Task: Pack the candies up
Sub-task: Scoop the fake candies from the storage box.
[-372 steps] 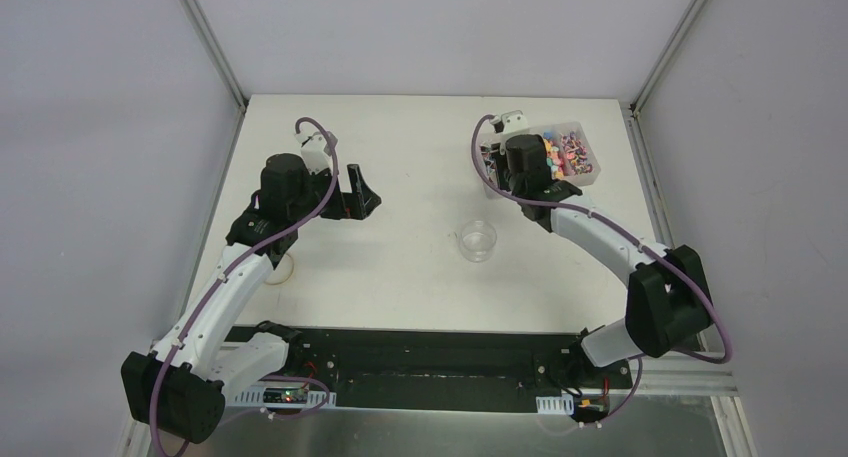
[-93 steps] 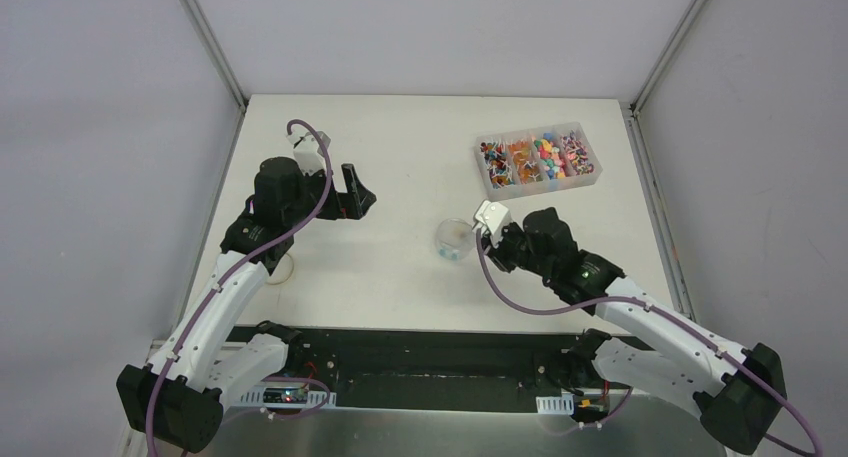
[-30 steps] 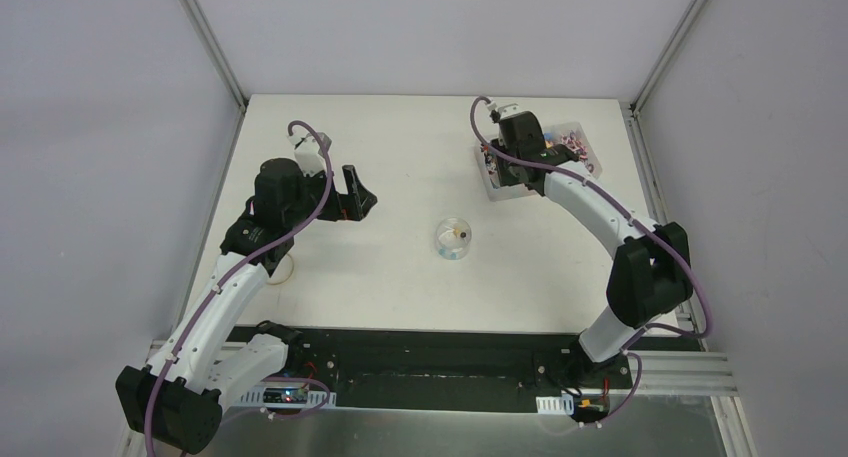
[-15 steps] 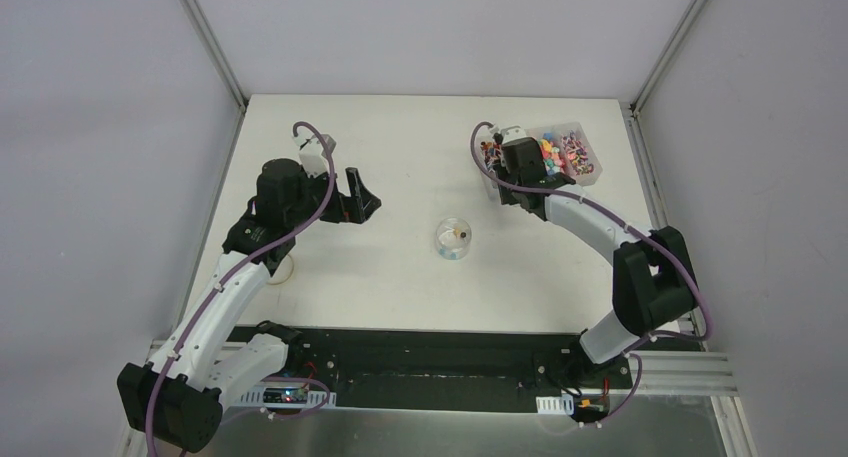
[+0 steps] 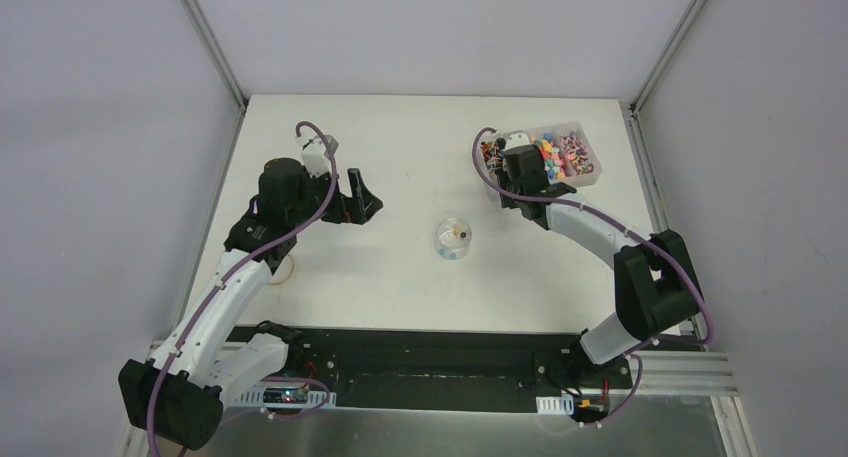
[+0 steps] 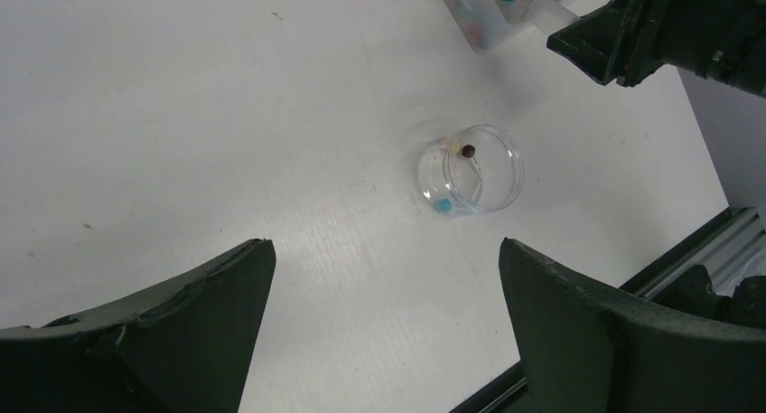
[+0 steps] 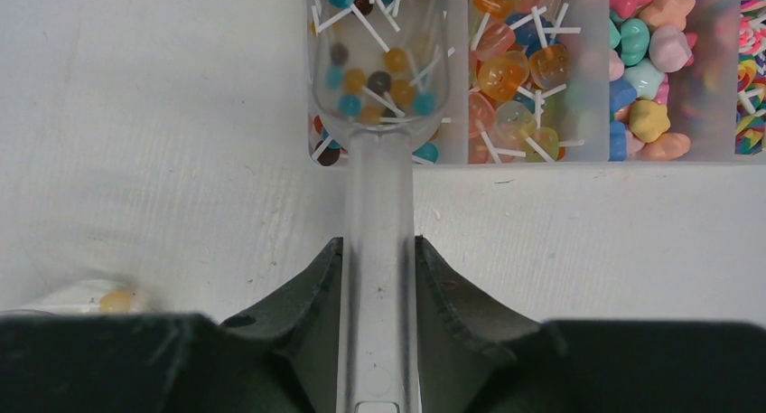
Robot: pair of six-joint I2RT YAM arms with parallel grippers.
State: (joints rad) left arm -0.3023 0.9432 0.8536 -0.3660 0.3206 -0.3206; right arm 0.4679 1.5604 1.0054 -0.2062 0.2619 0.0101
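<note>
Overhead camera looking down on the whole table (image 5: 400,127), left wrist viewing the jar (image 6: 471,170) from afar, right wrist sitting close over the tray (image 7: 594,88), all 3 sharing it.

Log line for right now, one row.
right tool: shut on scoop | scoop bowl: at tray, left-end compartment, candies | left tool: open, above table | jar: few candies inside

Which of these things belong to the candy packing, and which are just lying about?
In use: tiny multicoloured candies in the clear divided tray; clear plastic scoop gripped by the right hand; small round clear jar.
Lying about: half-hidden pale round disc; open left hand.
</note>
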